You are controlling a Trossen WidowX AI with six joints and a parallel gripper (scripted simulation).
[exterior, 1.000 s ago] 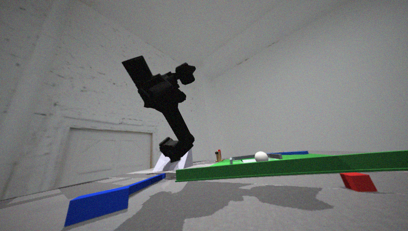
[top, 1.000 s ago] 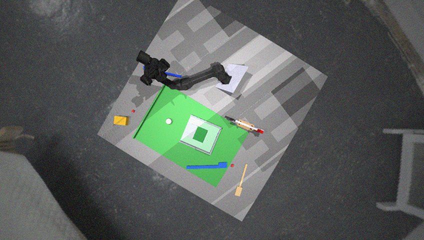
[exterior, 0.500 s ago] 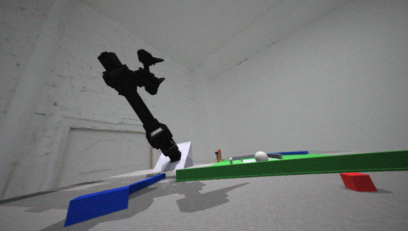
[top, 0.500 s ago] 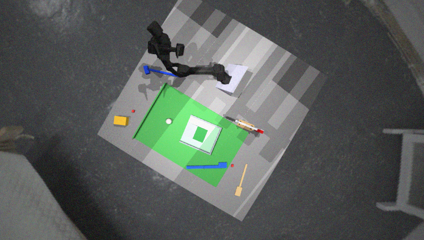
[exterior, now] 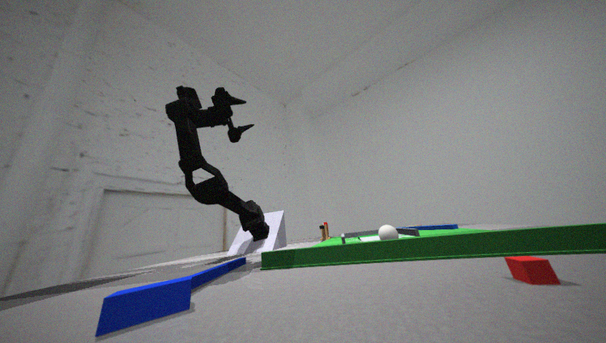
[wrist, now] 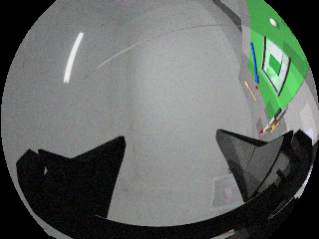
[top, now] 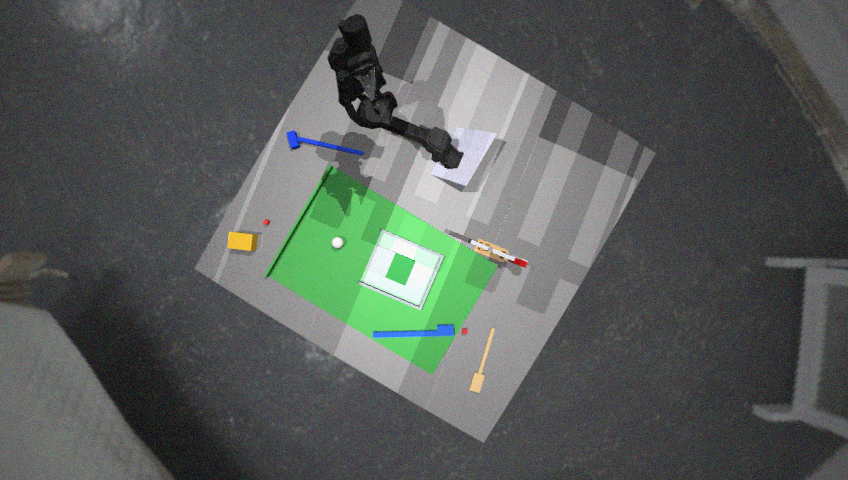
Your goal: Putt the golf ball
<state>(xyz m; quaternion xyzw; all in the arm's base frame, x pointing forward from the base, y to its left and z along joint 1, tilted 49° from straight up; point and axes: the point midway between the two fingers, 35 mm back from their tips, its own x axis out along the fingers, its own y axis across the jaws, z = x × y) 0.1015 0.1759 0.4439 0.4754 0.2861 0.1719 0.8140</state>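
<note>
Claw spread very wide, nothing between its fingers; held high, well above the surface. Black arm rises beside a pale tilted panel. Red putter, red head, white shaft, dark grip end, at a tan holder by the green mat's edge, well apart from the claw. White golf ball on the green mat, between its dark-edged end and the white square piece with a green centre; ball not on that centre. One blue putter outside the mat; another over its far side, a small red block just beside its head. Tan mallet off the mat, near that block.
</note>
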